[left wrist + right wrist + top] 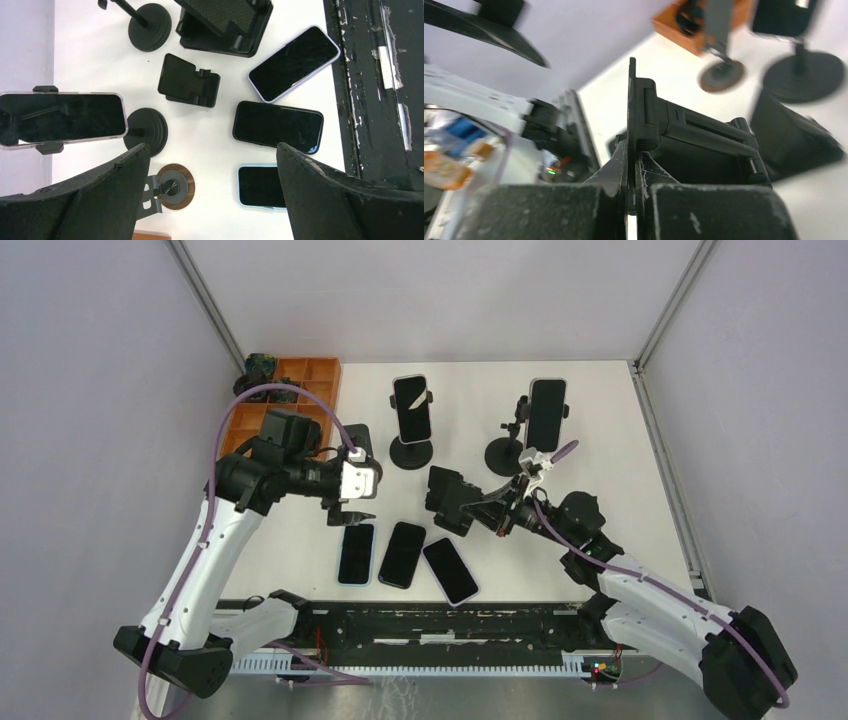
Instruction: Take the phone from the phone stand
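- Nearest to me, three flat phones [402, 554] lay side by side on the white desk [600, 440], screens up.
- My left claw [350, 514] hung high above the desk, just beyond the left-most phone [356, 552]. It was wide open and held nothing.
- My right claw [631, 165] was pinched tight on the thin back plate of an empty black stand [447, 498]. I could not tell if that stand was touching the desk.
- Farther off stood the phone [412, 408], upright in the clips of its phone stand [412, 452], not taken out yet. A second phone [546, 415] sat in another stand [505, 455] to its right.
- At the far left corner was an orange tray [318, 375].
- I think the phone would be hard and stiff, not heavy, with smooth, slippery glass that could crack if it fell.
- I think the best place to hold it would be its two long edges, above the clips, not the screen.
- The phone stand looked light, so I guess it might tip or lift up with the phone unless something held its round foot down.
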`<control>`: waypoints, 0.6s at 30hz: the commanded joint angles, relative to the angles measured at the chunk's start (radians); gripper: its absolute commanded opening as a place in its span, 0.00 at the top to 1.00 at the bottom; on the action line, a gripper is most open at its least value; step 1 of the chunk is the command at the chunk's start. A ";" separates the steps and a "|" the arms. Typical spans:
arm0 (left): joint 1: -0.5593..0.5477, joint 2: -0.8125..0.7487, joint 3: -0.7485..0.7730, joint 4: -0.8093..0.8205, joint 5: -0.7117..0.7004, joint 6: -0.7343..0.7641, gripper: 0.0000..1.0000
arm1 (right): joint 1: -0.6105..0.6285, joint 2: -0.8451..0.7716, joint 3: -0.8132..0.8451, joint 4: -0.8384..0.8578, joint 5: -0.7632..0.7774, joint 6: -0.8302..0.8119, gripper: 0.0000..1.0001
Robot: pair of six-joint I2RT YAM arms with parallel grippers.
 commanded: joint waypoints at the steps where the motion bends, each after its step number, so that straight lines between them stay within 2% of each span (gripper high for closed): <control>1: -0.002 0.007 0.048 0.079 -0.035 -0.162 0.00 | -0.084 -0.027 -0.044 -0.240 0.016 -0.216 1.00; 8: -0.002 0.006 0.065 0.103 -0.067 -0.222 0.00 | -0.200 0.031 -0.156 -0.141 0.073 -0.284 1.00; 13: -0.002 0.019 0.049 0.153 -0.079 -0.328 0.00 | -0.249 0.129 -0.226 0.074 0.086 -0.307 1.00; 18: -0.002 0.044 0.041 0.194 -0.112 -0.410 0.00 | -0.271 0.234 -0.229 0.186 0.074 -0.330 1.00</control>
